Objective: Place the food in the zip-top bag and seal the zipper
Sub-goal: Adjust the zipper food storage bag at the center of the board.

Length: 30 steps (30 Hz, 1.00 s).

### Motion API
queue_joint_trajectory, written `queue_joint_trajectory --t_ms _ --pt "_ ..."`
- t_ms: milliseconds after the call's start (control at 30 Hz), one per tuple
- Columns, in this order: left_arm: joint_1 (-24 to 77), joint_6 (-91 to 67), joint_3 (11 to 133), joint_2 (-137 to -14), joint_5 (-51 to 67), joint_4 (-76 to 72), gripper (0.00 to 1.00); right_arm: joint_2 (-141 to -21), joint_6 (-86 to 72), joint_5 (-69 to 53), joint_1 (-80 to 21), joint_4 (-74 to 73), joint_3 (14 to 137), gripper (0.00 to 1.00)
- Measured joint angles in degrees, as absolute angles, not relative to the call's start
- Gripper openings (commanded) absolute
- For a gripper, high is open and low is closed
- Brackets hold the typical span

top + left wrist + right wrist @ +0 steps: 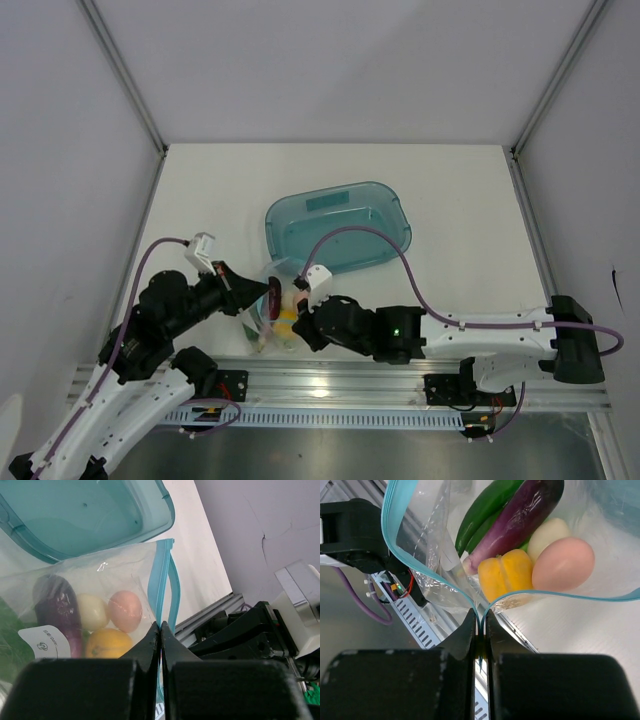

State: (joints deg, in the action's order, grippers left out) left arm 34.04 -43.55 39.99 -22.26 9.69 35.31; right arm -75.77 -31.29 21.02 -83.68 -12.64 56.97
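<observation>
- Here, the food sits together inside the zip-top bag (pixel 100 575): a purple eggplant (pixel 57 607), a cream egg (pixel 92 611), a pink ball (pixel 125 610) and an orange-yellow ball (pixel 109 644) are packed against one another.
- The right wrist view also shows a dark green long vegetable (pixel 485 510) lying alongside the eggplant in the bag.
- A white label (pixel 45 641) shows on the bag's clear wall, over the eggplant's lower end.
- The zipper (pixel 160 585) runs along the bag's mouth edge. In the right wrist view its two teal lips spread apart to either side, so the mouth gapes there.
- The left gripper (pixel 160 630) has its fingers pressed together on the zipper strip, with no gap between them.
- The right gripper (pixel 480 622) is likewise pinched tight on the zipper, at the point where the two lips meet.
- From above, the bag lies between the two grippers near the front edge of the table (pixel 200 200).
- Whether the bag rests on the table or is lifted off it cannot be told.
- The translucent teal tray (pixel 340 225) stands just behind the bag, its near left corner beside the bag's far end.
</observation>
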Motion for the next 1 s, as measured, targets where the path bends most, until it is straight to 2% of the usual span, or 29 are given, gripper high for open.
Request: queue_joint_trajectory --t_ms 167,300,400,533,600,633,733,800,933,1000 --pt "34.0 -43.5 40.0 -21.2 8.7 35.4 0.01 -75.7 -27.7 20.5 -83.3 -14.3 58.8 0.0" --pt "34.0 -43.5 40.0 -20.9 7.6 36.0 0.09 -75.7 -22.8 17.9 -82.3 -17.4 60.9 0.0" --pt "34.0 -43.6 40.0 -19.9 6.1 37.1 0.11 -75.7 -18.2 13.1 -80.3 -20.6 64.2 0.0" --pt "34.0 -43.8 40.0 -14.6 2.3 38.5 0.17 -77.1 -12.0 8.6 -77.5 -26.9 71.5 0.0" --pt "34.0 -44.2 40.2 -10.8 -0.3 39.4 0.22 -78.1 -9.1 7.4 -77.3 -28.9 75.2 0.0" --pt "34.0 -44.6 40.4 -9.2 -1.5 39.7 0.3 -78.5 -7.7 6.7 -77.3 -30.3 76.8 0.0" --pt "34.0 -45.2 40.8 -6.4 -4.8 40.5 0.41 -79.1 -4.2 5.7 -77.3 -33.9 80.5 0.0" --pt "34.0 -45.5 40.9 -6.3 -6.3 41.0 0.43 -79.2 -2.6 5.4 -77.0 -35.9 82.1 0.0" --pt "34.0 -45.0 41.2 -7.3 -8.3 42.8 0.54 -79.3 -0.5 4.6 -76.0 -38.9 82.5 0.0" --pt "34.0 -44.4 41.7 -8.0 -9.2 43.6 0.57 -79.7 0.1 4.7 -75.7 -40.5 82.5 0.0"
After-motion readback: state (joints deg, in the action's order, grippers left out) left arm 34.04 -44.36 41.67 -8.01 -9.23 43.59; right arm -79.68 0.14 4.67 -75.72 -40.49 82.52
